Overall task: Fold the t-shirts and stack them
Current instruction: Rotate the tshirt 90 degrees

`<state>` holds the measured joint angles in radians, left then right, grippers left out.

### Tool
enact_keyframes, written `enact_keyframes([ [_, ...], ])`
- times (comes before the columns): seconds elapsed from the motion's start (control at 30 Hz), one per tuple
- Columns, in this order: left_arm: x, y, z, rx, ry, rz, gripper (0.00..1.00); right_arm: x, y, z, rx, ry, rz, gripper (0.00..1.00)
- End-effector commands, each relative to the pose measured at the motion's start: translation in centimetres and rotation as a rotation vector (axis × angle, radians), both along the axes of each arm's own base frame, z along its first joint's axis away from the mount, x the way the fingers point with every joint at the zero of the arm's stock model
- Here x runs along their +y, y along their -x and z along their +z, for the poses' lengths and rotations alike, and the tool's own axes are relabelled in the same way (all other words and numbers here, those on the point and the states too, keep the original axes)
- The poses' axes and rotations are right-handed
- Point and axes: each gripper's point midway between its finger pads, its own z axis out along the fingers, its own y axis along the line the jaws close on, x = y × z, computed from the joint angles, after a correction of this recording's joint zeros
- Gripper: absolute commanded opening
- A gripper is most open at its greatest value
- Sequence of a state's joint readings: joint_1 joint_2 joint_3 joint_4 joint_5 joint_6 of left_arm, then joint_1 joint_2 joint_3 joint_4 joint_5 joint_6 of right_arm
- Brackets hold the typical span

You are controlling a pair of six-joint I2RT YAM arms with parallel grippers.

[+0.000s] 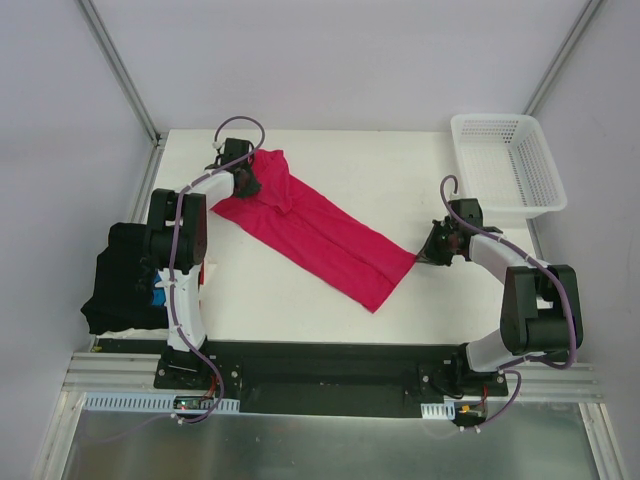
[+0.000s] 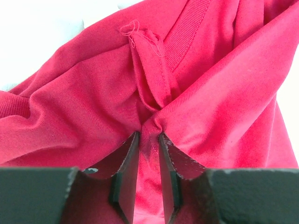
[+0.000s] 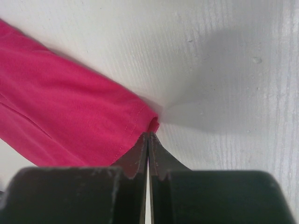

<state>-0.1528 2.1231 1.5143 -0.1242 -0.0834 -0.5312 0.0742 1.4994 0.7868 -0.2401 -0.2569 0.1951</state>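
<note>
Left gripper (image 2: 148,140) narrow, right gripper (image 3: 148,137) closed, pinching t-shirt (image 1: 320,235).

Plain crimson-pink t-shirt (image 1: 320,235), black t-shirt (image 1: 120,270) with blue print, white basket (image 1: 510,212)

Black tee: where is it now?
Top view: the black tee sits at the table's near-left edge, partly under the left arm, apart from the crimson tee.

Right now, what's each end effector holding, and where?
Only the right holds the crimson-pink cloth t-shirt: left end effector is partly open around a fold by the collar, right end effector grips its hem corner.
</note>
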Motion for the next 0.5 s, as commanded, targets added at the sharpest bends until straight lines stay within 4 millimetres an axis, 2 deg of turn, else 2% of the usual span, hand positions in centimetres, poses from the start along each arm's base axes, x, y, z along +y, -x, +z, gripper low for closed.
enact_keyframes([
  [0.0,-1.0,-1.0,2.7,-0.066,0.003,-0.031,0.24,0.2,-0.1,-0.1,-0.002,-0.024,-0.005,0.01],
  [0.17,-0.9,-1.2,3.5,-0.076,-0.008,-0.038,0.3,0.2,-0.1,-0.2,-0.001,-0.024,-0.005,0.01],
  [0.47,-0.9,-1.9,4.2,-0.088,-0.014,-0.046,0.32,0.2,-0.2,-0.2,-0.001,-0.028,-0.006,0.01],
])
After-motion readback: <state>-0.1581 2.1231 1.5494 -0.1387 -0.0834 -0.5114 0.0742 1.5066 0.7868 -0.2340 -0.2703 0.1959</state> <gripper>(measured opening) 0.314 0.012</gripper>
